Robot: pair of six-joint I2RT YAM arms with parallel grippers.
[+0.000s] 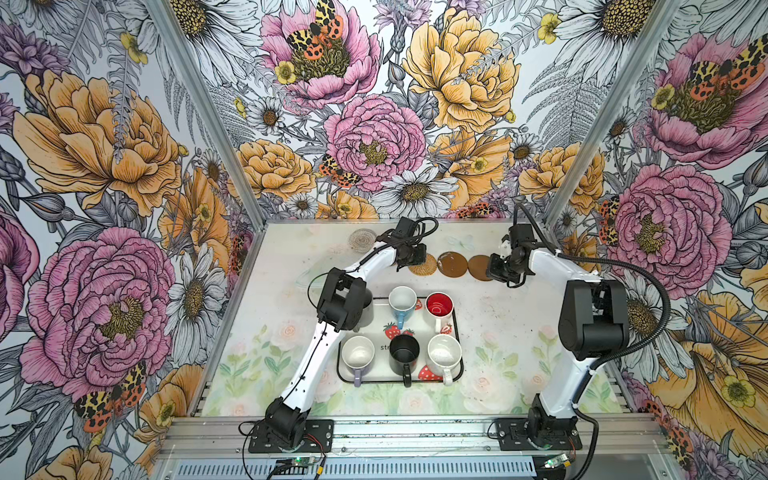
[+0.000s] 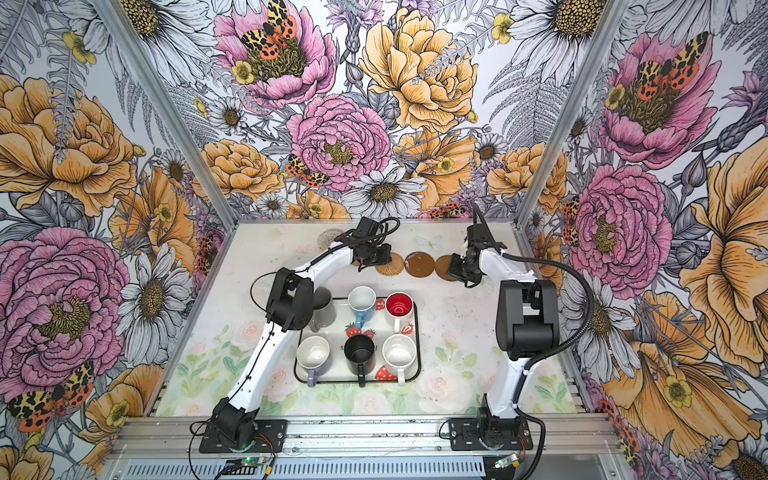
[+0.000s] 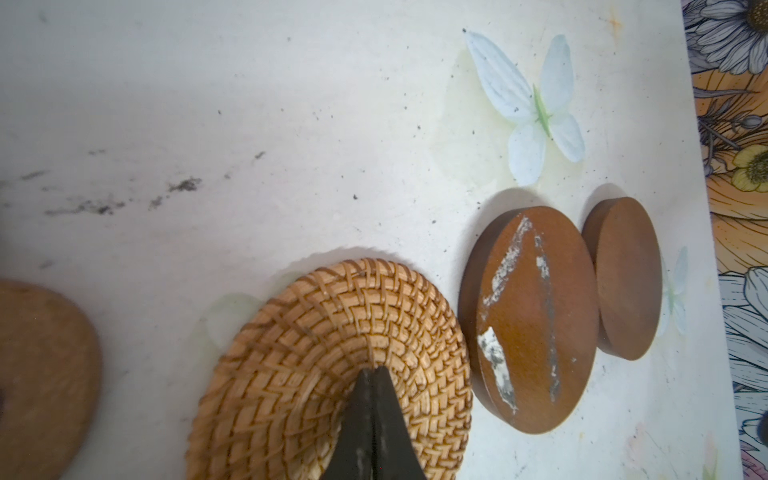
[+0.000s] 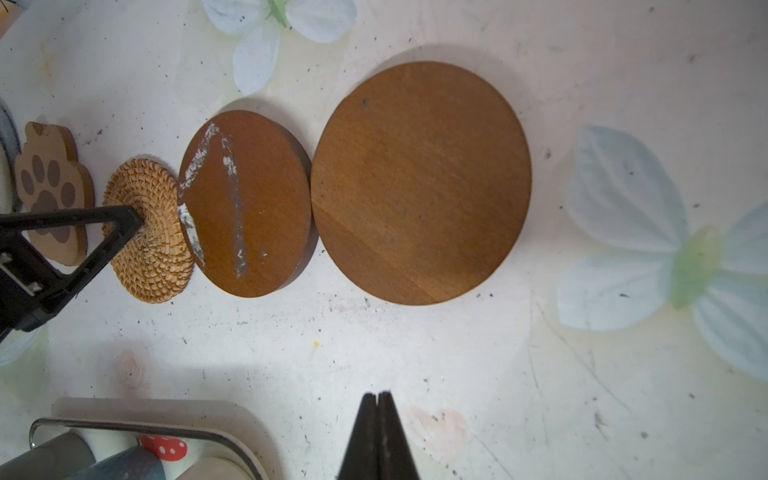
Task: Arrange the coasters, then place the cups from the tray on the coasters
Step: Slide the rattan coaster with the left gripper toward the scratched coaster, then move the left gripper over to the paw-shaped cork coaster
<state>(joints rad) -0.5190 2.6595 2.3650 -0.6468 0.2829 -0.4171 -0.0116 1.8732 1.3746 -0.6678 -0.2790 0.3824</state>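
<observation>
Along the back of the table lie a grey-white woven coaster (image 1: 363, 240), a rattan coaster (image 1: 424, 266) and two dark brown coasters (image 1: 452, 264) (image 1: 478, 266). The paw coaster (image 4: 50, 191) shows in the right wrist view. My left gripper (image 3: 374, 370) is shut, its tip resting on the rattan coaster (image 3: 332, 353). The right gripper (image 4: 377, 395) is shut over bare table, just short of the larger-looking brown coaster (image 4: 419, 183). On the tray (image 1: 379, 328) stand light blue (image 1: 402, 300), red-inside (image 1: 439, 305), lavender (image 1: 358, 353), black (image 1: 404, 351) and speckled (image 1: 444, 352) cups. My left arm partly hides the grey cup (image 1: 368, 316).
Flowered walls close in the table at the back and both sides, and the right wall (image 3: 739, 166) stands close beyond the brown coasters. The left arm's elbow (image 1: 343, 303) hangs over the tray's back left corner. Butterfly prints (image 4: 665, 257) mark the tabletop.
</observation>
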